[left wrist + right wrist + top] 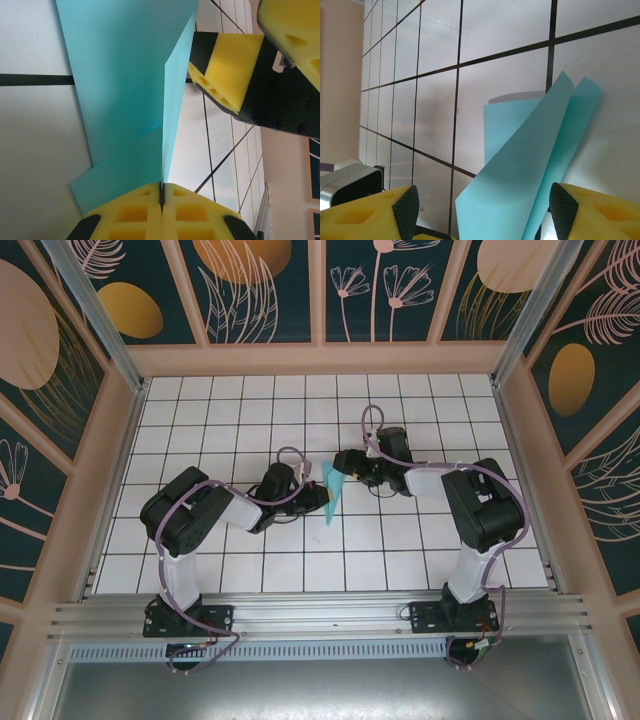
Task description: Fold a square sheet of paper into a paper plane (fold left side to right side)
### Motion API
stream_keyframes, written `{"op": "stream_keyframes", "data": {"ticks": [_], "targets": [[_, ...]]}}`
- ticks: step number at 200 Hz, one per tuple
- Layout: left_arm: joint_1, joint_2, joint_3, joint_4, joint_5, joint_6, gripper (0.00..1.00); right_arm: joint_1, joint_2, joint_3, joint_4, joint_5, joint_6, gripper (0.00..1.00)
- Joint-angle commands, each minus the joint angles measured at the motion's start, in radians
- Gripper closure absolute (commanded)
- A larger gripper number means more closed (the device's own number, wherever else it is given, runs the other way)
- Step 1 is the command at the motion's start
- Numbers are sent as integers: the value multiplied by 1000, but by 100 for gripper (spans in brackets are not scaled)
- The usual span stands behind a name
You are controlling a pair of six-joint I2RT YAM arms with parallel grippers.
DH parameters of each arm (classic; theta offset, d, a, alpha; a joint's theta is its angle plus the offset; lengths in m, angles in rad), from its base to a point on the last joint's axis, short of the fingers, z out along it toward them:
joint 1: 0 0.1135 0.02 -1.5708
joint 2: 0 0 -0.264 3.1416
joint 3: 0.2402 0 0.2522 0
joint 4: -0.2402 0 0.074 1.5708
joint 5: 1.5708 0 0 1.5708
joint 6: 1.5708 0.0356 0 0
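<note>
1. My left gripper point(161, 192): yellow foam pads point(131, 215) pressed flat together, pinching the near edge of the thin, matte, turquoise-blue folded paper sheet point(125, 90).
2. From the left gripper the paper rises in creased, pointed flaps, partly upright over the middle of the white, black-gridded tabletop point(35, 150).
3. My right gripper point(484, 207) faces the left gripper across the paper. Its jaws are wide, with the paper loose between them.
4. Judgement: near weightless, floppy, smooth enough to slip, and it tears or creases easily. Pinch lightly at an edge, close to a crease.
</note>
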Motion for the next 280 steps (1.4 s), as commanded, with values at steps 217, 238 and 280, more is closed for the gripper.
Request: {"op": "stream_keyframes", "data": {"ticks": [217,238,280], "targets": [[5,50,86,9,94,20,100,-29,13,-9,-9,-61,10,24],[2,55,94,14,106,25,100,-27,26,5,-36,-53,4,24],[-14,79,130,-5,130,37,100,-25,48,40,-112,-33,-10,25]]}}
